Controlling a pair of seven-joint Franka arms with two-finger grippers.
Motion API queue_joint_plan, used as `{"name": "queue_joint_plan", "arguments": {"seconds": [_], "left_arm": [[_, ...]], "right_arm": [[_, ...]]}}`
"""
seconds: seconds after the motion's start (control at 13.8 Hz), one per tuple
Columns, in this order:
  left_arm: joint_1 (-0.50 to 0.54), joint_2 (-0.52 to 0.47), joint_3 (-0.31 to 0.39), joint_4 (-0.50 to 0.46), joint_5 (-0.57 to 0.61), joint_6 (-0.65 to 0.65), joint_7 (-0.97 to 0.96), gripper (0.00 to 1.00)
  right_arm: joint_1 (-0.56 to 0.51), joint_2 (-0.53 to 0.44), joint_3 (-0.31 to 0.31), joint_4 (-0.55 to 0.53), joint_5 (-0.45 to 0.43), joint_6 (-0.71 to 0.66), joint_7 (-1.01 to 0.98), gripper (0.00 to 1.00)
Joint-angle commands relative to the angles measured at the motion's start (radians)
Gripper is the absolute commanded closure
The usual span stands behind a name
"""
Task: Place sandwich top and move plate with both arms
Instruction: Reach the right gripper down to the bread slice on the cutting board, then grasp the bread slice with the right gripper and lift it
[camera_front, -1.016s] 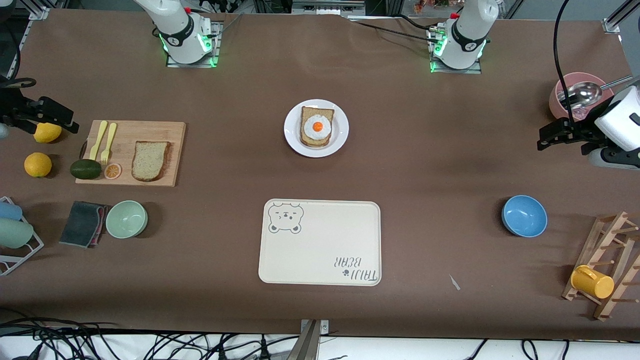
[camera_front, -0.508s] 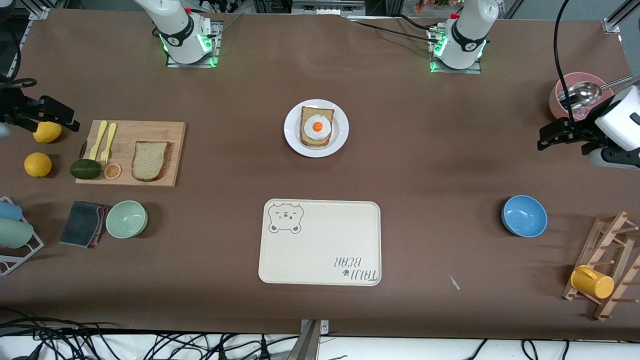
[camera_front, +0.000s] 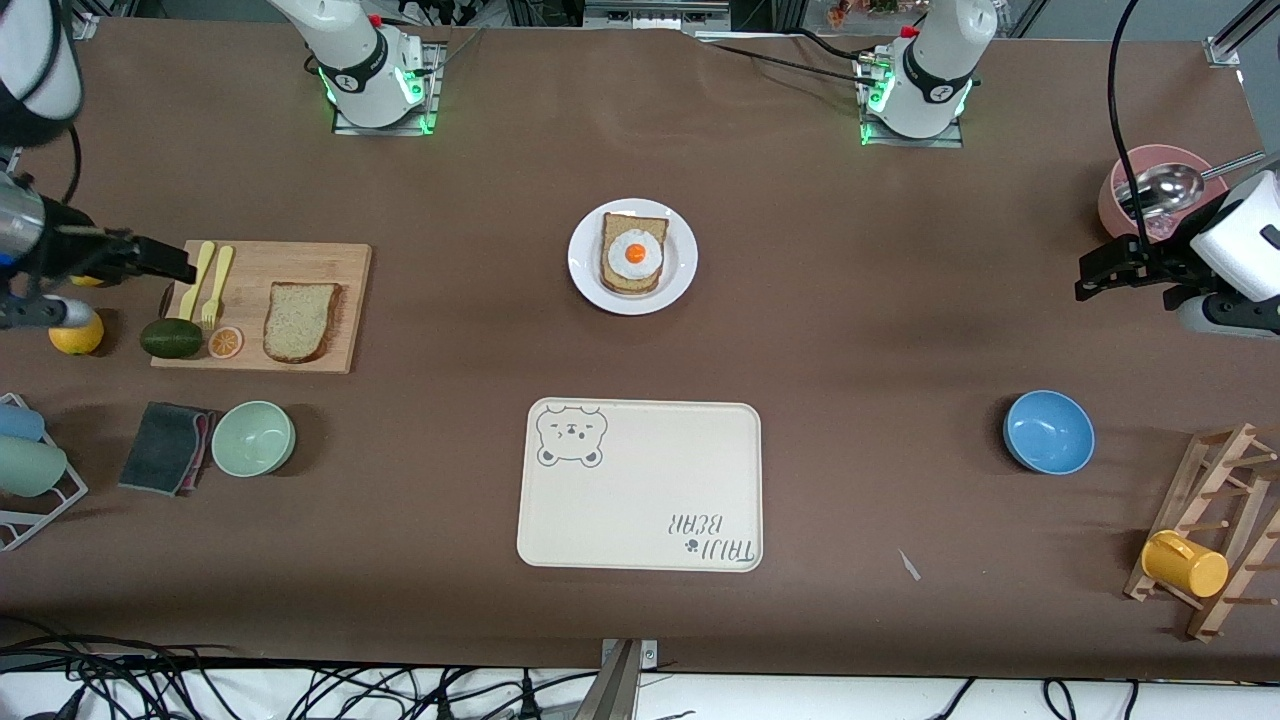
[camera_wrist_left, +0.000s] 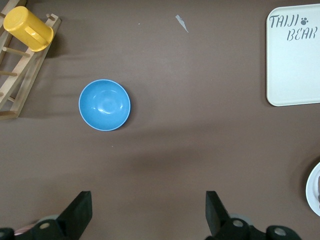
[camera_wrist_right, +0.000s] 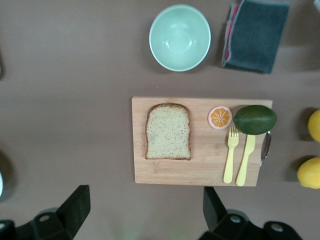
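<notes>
The sandwich top (camera_front: 300, 321) is a plain brown bread slice lying flat on a wooden cutting board (camera_front: 340, 260) toward the right arm's end; it also shows in the right wrist view (camera_wrist_right: 168, 131). The white plate (camera_front: 590, 285) at mid-table holds a bread slice with a fried egg (camera_front: 634, 253). My right gripper (camera_front: 172, 266) is open and empty, up over the board's outer end by the yellow fork and knife. My left gripper (camera_front: 1092, 276) is open and empty, waiting above the table near the pink bowl (camera_front: 1125, 205).
The board also holds an avocado (camera_front: 171, 338) and an orange slice (camera_front: 225, 342). A lemon (camera_front: 75, 337), a green bowl (camera_front: 253, 438) and a dark cloth (camera_front: 165, 447) lie nearby. A bear-print tray (camera_front: 640, 485), a blue bowl (camera_front: 1048, 432) and a rack with a yellow cup (camera_front: 1184, 563) lie nearer the camera.
My right gripper has moved from over the lemons toward the cutting board and now reaches its outer end. The left arm has not moved.
</notes>
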Motion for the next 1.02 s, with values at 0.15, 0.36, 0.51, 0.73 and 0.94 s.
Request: {"name": "queue_joint_plan", "arguments": {"seconds": [0.15,0.36,0.51,0.73,0.94], "left_arm": [[-0.004,-0.004,-0.003,0.012,0.034,-0.012,0.015,0.00],[-0.004,-0.004,-0.003,0.013,0.034,-0.012,0.015,0.00],[-0.004,-0.004,-0.003,0.012,0.034,-0.012,0.015,0.00],[-0.004,-0.004,-0.003,0.012,0.034,-0.012,0.015,0.00],[-0.004,-0.004,-0.003,0.012,0.034,-0.012,0.015,0.00]], "right_arm": [[0.018,0.047,0.012,-0.209,-0.102,0.271,0.095,0.00],[0.049,0.061,0.012,-0.346,-0.142,0.478,0.203,0.00],[0.076,0.084,0.012,-0.377,-0.203,0.537,0.288,0.00],[0.093,0.132,0.012,-0.409,-0.211,0.549,0.333,0.00],[0.101,0.150,0.010,-0.449,-0.234,0.621,0.410,0.01]]}}
